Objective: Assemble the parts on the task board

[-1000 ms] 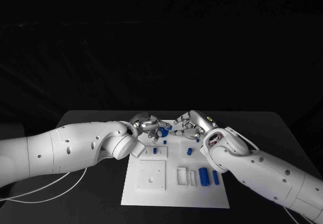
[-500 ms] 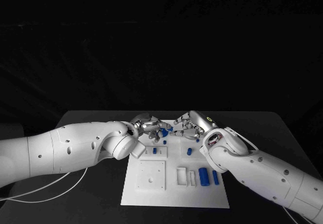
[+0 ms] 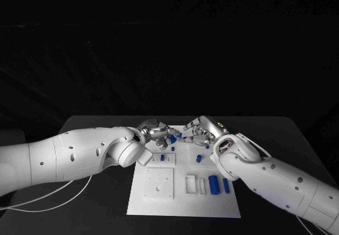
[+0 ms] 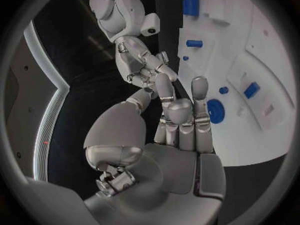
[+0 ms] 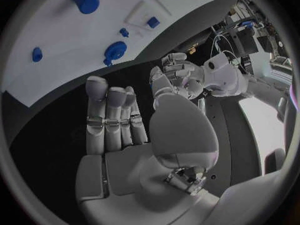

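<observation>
Both silver many-fingered hands meet over the far edge of the white rectangular task board (image 3: 183,196), which lies in the middle of the black table (image 3: 92,127). The left hand (image 3: 157,131) and the right hand (image 3: 199,132) face each other, fingertips almost touching. In the wrist views each hand's fingers stand extended and fairly close together, with nothing seen in either palm. A small blue part (image 3: 172,139) shows between the two hands in the head view, lying on the board.

A round blue disc part (image 4: 215,111) sits on the board just beyond the left hand's fingertips (image 4: 200,85). Two short blue pegs (image 3: 162,157) stand at mid-board, and two long blue cylinders (image 3: 214,186) lie near the board's right edge beside a white block (image 3: 191,184).

Both hands hover still and empty above the board. Done well, seating a part calls for one hand steadying while the other aligns the part squarely before pressing.
</observation>
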Controlling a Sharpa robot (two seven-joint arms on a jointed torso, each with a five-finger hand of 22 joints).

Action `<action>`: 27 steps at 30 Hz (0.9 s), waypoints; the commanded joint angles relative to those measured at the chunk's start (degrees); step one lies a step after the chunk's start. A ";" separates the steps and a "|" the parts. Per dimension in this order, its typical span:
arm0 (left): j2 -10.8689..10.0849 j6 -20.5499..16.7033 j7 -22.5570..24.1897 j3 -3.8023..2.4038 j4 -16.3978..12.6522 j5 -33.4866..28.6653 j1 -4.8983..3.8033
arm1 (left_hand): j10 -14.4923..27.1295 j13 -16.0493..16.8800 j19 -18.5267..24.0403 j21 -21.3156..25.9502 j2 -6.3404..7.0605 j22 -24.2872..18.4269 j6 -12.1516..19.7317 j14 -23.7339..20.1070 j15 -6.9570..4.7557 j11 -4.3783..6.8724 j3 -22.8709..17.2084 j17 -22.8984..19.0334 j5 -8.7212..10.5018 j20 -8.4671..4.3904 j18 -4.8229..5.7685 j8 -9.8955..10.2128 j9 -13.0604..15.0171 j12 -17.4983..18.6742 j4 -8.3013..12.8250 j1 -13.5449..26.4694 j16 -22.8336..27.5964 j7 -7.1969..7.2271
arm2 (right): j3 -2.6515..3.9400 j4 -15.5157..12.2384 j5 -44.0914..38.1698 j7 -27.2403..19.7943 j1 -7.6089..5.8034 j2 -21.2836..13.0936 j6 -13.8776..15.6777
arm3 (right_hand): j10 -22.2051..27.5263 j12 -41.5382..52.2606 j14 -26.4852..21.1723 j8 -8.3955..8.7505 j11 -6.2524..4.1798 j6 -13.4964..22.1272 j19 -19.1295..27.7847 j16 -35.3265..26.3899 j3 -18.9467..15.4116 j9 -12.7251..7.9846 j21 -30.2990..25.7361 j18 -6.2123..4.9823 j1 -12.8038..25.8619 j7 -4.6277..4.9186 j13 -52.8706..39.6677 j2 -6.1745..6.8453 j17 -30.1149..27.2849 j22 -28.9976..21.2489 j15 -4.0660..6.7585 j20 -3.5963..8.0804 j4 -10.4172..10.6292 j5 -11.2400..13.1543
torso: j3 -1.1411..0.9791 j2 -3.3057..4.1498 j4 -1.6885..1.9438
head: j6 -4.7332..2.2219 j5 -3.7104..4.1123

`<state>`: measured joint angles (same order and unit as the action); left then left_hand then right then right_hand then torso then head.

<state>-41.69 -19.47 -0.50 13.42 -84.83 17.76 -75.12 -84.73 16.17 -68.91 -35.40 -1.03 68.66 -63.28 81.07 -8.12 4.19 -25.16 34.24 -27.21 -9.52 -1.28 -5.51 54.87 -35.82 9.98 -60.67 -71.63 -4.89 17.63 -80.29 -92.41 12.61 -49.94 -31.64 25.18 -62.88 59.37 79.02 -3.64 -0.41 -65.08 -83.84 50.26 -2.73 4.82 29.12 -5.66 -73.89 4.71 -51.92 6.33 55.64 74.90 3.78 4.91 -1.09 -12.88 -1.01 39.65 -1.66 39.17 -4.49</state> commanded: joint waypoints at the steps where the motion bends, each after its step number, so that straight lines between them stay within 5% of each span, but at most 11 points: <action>1: 0.06 1.66 -0.38 0.00 -0.24 0.28 0.03 | -2.07 -0.05 -0.33 0.34 -0.45 -0.06 -6.53 -0.01 -0.42 1.13 -0.51 -0.05 -0.21 0.00 0.30 -1.21 0.10 0.02 0.40 -0.44 0.13 6.02 | 0.05 0.19 0.57 0.52 -0.03 0.00 0.80 | -0.34 0.19 0.33 0.00 0.09 -0.38 -0.75 0.22 0.02 0.07 0.30 -0.05 0.43 -0.20 -0.03 0.08 0.05 3.18 0.12 0.04 0.29 -0.20 | -0.02 0.00 -0.01 | 0.06 0.10; 27: -0.16 1.21 -0.65 0.00 -0.08 0.55 0.02 | -2.07 -0.04 -0.34 0.36 -0.46 -0.06 -6.47 -0.01 -0.42 1.11 -0.47 -0.09 -0.19 -0.01 0.31 -1.30 -0.01 0.05 0.42 -0.43 0.18 6.00 | 0.08 0.16 3.39 1.32 -0.03 -0.38 0.18 | -0.25 0.06 0.37 0.00 0.10 -0.23 -0.75 0.15 -0.10 0.04 0.16 -0.06 0.48 -0.16 0.07 0.20 0.13 3.14 0.12 0.04 0.84 -0.41 | 0.00 0.02 -0.07 | 0.19 0.12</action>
<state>-41.90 -18.82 -0.95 13.42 -84.79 17.93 -75.13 -84.73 16.17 -68.91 -35.40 -1.04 68.66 -63.39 81.05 -8.27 4.19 -25.08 34.20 -27.23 -9.51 -1.29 -5.51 54.76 -35.82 10.06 -60.67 -71.62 -5.00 17.64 -80.09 -89.64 13.48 -49.94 -31.96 25.31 -62.88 59.36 79.02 -3.64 -0.41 -65.08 -83.83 50.26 -2.85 4.82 29.12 -5.66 -73.89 4.71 -51.90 6.34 55.68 74.90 3.78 4.91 -0.52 -13.10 -1.02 39.66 -1.68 39.36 -4.38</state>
